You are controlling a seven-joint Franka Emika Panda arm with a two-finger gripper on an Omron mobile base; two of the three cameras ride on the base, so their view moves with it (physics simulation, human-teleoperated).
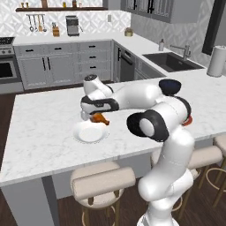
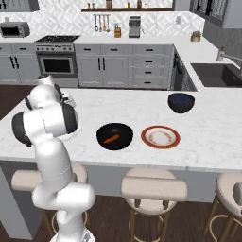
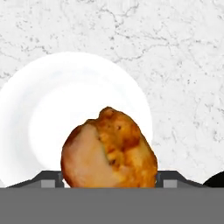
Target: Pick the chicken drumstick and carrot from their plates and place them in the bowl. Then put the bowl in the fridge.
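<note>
While the gripper (image 1: pixel 98 117) holds one chicken drumstick (image 1: pixel 100 118), one carrot (image 2: pixel 111 139) lies in one bowl (image 2: pixel 115 136).

counter (image 1: pixel 44 128): veined marble | white plate (image 1: pixel 90 133): glossy, perhaps ceramic | drumstick (image 3: pixel 109 151): rough, browned

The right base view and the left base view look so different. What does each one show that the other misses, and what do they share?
The right base view alone shows the carrot lying in the black bowl, with the red-rimmed plate bare beside it. The left base view alone shows the gripper holding the chicken drumstick above the white plate. Both share the marble counter, the dark blue bowl and the sink.
</note>
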